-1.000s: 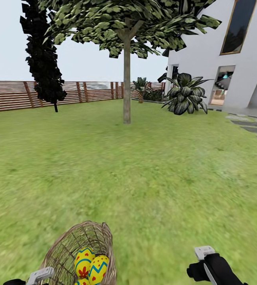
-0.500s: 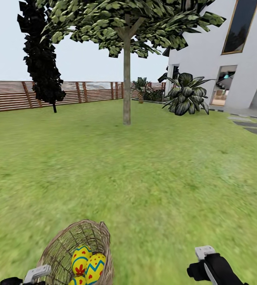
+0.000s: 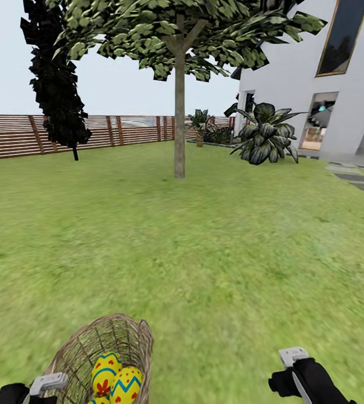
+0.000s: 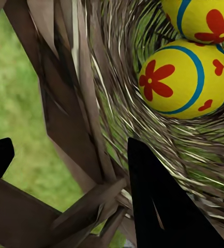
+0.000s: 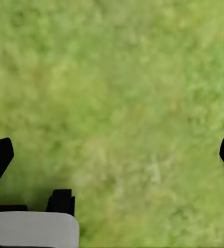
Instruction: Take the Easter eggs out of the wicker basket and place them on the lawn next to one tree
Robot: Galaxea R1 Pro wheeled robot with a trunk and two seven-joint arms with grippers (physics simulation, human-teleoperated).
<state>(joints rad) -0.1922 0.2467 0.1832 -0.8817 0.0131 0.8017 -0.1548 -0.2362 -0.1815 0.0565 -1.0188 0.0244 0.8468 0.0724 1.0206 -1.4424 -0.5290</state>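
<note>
**Basket carried across the lawn toward the tree, eggs aboard**

The left gripper (image 4: 65,170) has its jaws set either side of the brown woven wicker basket's (image 3: 117,339) wall, one black finger (image 4: 158,201) inside the weave and the other outside; they look clamped on it. The right gripper (image 5: 112,155) hangs with jaws wide apart over bare grass, holding nothing.

Inside the basket, at the near left of the head view, lie the bright yellow patterned Easter eggs (image 3: 117,379); two show clearly, a third peeks at the lower edge. The mottled green lawn (image 3: 221,247) stretches far ahead to the tall grey-brown-trunked tree (image 3: 179,112), well apart from the basket.

By my reading, the step in hand is transport: no egg is out yet. Next comes closing the gap to the trunk, setting the basket down, then lifting the eggs out one at a time with the free right gripper.
</note>
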